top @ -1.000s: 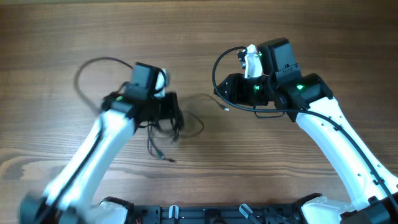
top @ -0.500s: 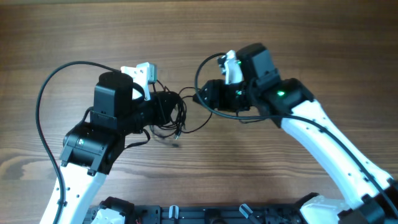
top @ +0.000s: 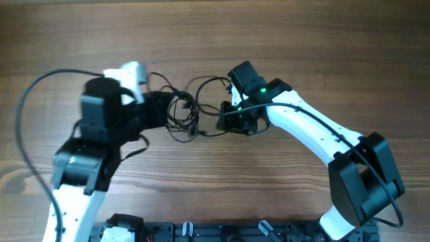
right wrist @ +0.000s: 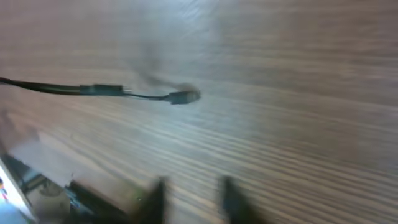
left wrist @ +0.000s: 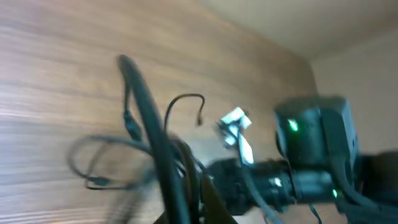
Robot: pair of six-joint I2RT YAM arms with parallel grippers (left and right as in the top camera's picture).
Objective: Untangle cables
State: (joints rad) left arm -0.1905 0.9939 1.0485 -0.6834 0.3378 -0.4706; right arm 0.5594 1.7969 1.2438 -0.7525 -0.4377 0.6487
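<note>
- Brown wood-grain tabletop [top: 322, 40] beneath tangled cables [top: 183, 114].
- Left of cables: left end effector [top: 161, 111], clamped shut on them.
- Right of cables: right end effector [top: 222, 123], fingers slightly parted, empty.

Brown wood-grain tabletop [top: 215, 33] across nearly all of overhead view, grain running left to right. Darker wavy grain patch at lower left. Black frame bar [top: 222, 232] along bottom edge, small pale clips on it. Left wrist view: same tabletop, blurred and tilted; plain beige wall [left wrist: 354, 31] beyond its far edge, upper right corner. Right wrist view: tabletop streaky with blur; pale clutter [right wrist: 31, 177] past its edge at lower left, too smeared to identify.
</note>
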